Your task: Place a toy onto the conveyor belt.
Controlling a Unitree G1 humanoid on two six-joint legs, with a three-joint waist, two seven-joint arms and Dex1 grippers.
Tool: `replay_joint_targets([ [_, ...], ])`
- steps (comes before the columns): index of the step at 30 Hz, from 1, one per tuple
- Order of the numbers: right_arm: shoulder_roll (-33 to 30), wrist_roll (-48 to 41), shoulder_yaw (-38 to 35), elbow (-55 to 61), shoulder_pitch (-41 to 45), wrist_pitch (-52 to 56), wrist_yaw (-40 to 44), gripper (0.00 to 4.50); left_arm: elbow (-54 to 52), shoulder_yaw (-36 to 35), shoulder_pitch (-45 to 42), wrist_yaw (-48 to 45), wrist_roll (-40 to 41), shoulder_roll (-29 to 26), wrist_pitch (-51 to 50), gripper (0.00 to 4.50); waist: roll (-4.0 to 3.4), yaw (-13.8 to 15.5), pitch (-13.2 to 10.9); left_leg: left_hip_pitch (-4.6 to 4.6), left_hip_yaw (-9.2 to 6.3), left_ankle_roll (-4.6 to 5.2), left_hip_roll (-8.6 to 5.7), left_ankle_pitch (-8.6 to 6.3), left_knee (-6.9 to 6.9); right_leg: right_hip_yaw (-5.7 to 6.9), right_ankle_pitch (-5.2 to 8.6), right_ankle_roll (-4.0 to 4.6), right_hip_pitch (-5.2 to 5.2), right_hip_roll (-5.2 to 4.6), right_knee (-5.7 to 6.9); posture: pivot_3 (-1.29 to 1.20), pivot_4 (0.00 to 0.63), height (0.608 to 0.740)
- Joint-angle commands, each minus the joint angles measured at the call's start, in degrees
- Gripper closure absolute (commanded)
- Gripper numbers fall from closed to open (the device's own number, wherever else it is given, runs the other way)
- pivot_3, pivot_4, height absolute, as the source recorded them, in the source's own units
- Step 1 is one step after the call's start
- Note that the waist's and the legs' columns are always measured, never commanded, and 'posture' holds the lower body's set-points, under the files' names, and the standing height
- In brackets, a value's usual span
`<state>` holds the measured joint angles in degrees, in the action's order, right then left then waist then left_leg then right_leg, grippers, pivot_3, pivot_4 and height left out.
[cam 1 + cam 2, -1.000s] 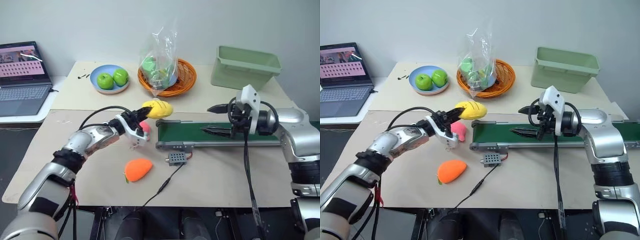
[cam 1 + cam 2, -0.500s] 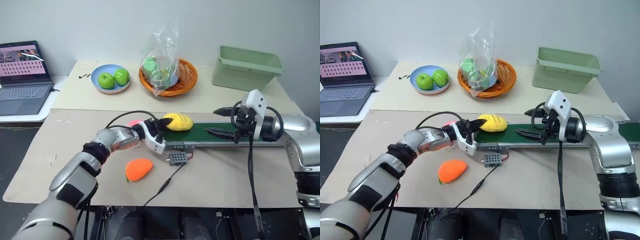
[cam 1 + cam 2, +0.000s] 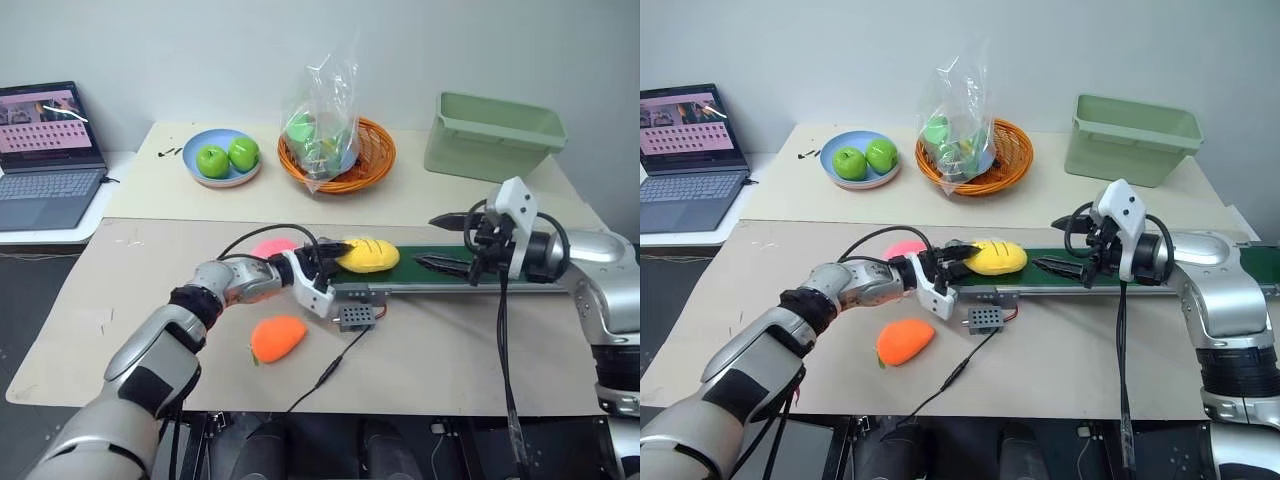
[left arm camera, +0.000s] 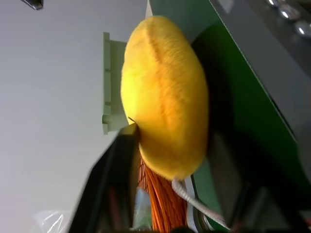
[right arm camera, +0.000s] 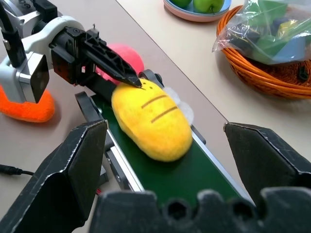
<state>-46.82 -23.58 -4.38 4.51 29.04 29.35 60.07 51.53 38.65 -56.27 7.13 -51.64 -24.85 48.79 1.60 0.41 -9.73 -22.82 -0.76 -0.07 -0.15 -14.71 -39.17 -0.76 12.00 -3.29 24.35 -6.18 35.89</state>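
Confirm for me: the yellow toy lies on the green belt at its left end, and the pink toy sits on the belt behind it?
Not quite. The yellow toy does lie on the green belt at its left end, but the pink toy sits on the table beside the belt, not on it. The left eye view shows this.

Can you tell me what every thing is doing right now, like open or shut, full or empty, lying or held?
Toy: lying on the belt's end.
Belt: bare past the toy.
Left gripper: open, at the toy's end.
Right gripper: open, empty, over the belt.
Laptop: open, screen lit.
Bin: upright; contents hidden.
Basket: holds a bag.
Plate: holds two green apples.
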Motion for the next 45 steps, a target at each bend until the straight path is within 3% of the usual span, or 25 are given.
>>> replay_joint_targets([
  [1, -1.33, -0.37, -1.13, 0.56, 1.58, -0.60, 0.67, 0.00, -5.15, -5.89, -0.30, -15.77, 13.17, -1.25, -2.56, 0.40, 0.00, -0.17, 0.00, 0.01, 0.00, 0.00, 0.01, 0.00, 0.00, 0.00, 0.00, 0.00, 0.00, 0.00, 0.00, 0.00, 0.150, 0.740],
  [2, -1.43, -0.36, -1.20, 0.52, 1.63, -0.65, 0.74, 0.00, -8.89, -7.28, 0.73, -22.28, 18.56, -1.57, -4.88, 0.07, 0.00, -0.26, 0.00, 0.00, -0.01, 0.00, 0.01, 0.00, 0.00, 0.00, 0.00, 0.00, 0.02, 0.00, 0.00, 0.00, 0.150, 0.740],
  [6, -1.58, -0.16, -1.21, 0.07, 1.90, -0.99, 0.95, 0.00, -24.51, -12.80, 6.16, -42.27, 35.88, -2.50, -20.96, 0.03, -0.01, -0.66, 0.00, -0.03, -0.02, 0.01, 0.01, -0.01, -0.01, -0.02, 0.00, 0.00, 0.02, 0.00, 0.08, 0.00, 0.150, 0.740],
  [11, -1.45, 0.19, -0.55, -0.71, 3.09, -1.64, 1.40, 0.00, -45.73, -23.77, 14.86, -60.76, 62.35, -6.24, -59.88, 0.03, -0.01, -1.66, 0.00, -0.02, -0.07, 0.04, 0.04, -0.01, -0.07, -0.03, 0.01, -0.01, 0.02, 0.03, 0.15, 0.00, 0.150, 0.740],
  [13, -1.42, 0.24, -0.21, -1.10, 3.87, -1.99, 1.81, 0.00, -50.86, -27.27, 17.52, -63.44, 67.97, -8.72, -68.11, 0.03, -0.02, -2.05, 0.00, 0.03, -0.12, 0.04, 0.07, -0.01, -0.07, -0.07, 0.01, -0.01, 0.01, 0.07, 0.21, 0.00, 0.150, 0.740],
  [17, -1.90, 0.38, 1.63, -1.44, 5.82, -3.02, 4.68, 0.00, -53.67, -33.56, 20.02, -62.48, 69.85, -12.82, -72.00, 0.03, -0.02, -2.23, 0.00, 0.11, -0.16, 0.04, 0.06, -0.01, -0.08, -0.07, 0.02, -0.02, -0.03, 0.08, 0.08, 0.00, 0.150, 0.740],
  [22, -1.02, -0.39, 2.91, -3.23, 9.58, -2.98, 7.54, 0.00, -55.56, -40.71, 21.32, -59.76, 74.79, -11.87, -75.57, 0.03, -0.02, -1.91, -0.01, 0.20, -0.15, 0.04, 0.06, -0.01, -0.09, -0.08, 0.02, -0.02, -0.09, 0.07, 0.02, 0.00, 0.150, 0.740],
  [29, 0.55, 0.10, 4.80, -5.45, 11.65, -3.74, 9.87, 0.00, -64.92, -45.41, 26.73, -58.46, 83.86, -10.97, -83.70, 0.03, -0.02, -1.38, -0.01, 0.13, -0.14, 0.04, 0.07, -0.02, -0.09, -0.08, 0.01, 0.00, -0.08, 0.07, 0.14, 0.00, 0.150, 0.740],
  [45, 2.20, 1.03, 5.22, -8.80, 14.99, -5.32, 11.39, 0.00, -65.35, -44.23, 24.89, -55.86, 87.10, -8.36, -85.54, 0.03, -0.02, -1.21, 0.00, 0.19, -0.13, 0.04, 0.05, -0.01, -0.09, -0.09, 0.01, 0.01, -0.11, 0.07, 0.01, 0.00, 0.150, 0.740],
])
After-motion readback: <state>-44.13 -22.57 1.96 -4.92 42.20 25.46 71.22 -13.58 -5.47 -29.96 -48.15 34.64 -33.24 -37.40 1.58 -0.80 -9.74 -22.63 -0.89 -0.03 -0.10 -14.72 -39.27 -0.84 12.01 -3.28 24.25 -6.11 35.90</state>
